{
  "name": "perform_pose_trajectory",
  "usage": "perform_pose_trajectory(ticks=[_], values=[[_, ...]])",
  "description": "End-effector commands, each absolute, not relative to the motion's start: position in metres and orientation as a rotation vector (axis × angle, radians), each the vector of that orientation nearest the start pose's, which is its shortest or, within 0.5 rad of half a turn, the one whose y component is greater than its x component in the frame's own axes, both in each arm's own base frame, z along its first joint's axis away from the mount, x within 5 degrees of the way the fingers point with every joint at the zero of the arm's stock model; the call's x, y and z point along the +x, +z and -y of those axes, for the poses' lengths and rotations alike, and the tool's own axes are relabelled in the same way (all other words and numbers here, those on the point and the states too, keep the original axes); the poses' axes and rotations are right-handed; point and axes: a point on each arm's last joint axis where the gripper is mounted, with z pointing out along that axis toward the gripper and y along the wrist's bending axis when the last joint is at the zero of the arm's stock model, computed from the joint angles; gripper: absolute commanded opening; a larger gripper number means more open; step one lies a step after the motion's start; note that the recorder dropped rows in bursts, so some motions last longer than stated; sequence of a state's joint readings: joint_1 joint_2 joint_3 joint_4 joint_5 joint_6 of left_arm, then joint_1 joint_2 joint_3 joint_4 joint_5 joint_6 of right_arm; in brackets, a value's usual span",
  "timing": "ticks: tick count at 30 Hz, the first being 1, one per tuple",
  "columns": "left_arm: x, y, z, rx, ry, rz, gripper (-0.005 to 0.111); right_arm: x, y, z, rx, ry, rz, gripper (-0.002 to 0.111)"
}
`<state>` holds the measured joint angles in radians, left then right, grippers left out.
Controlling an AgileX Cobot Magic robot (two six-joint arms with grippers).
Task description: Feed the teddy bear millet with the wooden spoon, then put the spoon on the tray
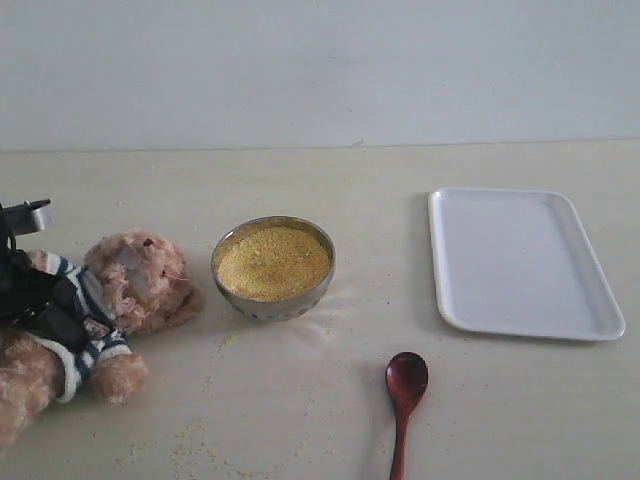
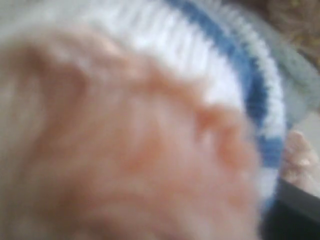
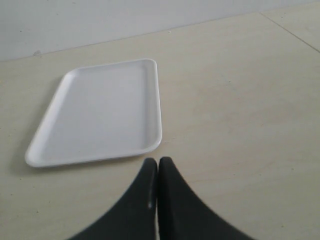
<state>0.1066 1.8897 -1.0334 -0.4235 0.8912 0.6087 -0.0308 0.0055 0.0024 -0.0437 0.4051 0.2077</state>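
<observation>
Right gripper: jaws pressed together, empty, held above bare table with the tray just ahead of the tips. Left gripper: sunk in the striped sweater of the teddy bear; jaws part open, though whether they are closing cannot be told, the wrist view being filled with blurred fur and knit. Teddy bear: lying at the table's left, face turned toward the metal bowl. Millet: heaped in that bowl, loose grains scattered near the front edge. Wooden spoon: flat on the table, apart from bowl and tray, untouched. Tray: bare, at right. Step in hand, by judgement: bear being grasped, spoon not yet taken. Next move calls for the right jaws to spread and descend on the slim handle.
</observation>
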Motion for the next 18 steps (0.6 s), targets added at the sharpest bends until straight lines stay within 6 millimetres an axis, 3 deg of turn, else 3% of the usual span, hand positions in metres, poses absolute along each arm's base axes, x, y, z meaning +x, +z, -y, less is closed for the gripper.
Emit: perform_pose_trajectory(ticks=[1,5,9,14,18], values=[[0.318,0.19,-0.008,0.106,-0.592,-2.814,0.005,0.052,0.177,0.004,0.196,0.064,-1.874,0.0],[0.307,0.225,-0.001,0.108,-0.684,-2.703,0.005,0.052,0.177,0.004,0.196,0.064,-1.874,0.0],[0.297,0.24,0.005,0.095,-0.757,-2.661,0.005,0.052,0.177,0.004,0.196,0.064,-1.874,0.0],[0.285,0.24,0.011,-0.008,-0.81,-2.478,0.005,0.052,0.177,0.004,0.196,0.064,-1.874,0.0],[0.27,0.223,0.01,-0.078,-0.751,-2.406,0.005,0.054,0.184,0.006,0.061,-0.073,-1.804,0.0]])
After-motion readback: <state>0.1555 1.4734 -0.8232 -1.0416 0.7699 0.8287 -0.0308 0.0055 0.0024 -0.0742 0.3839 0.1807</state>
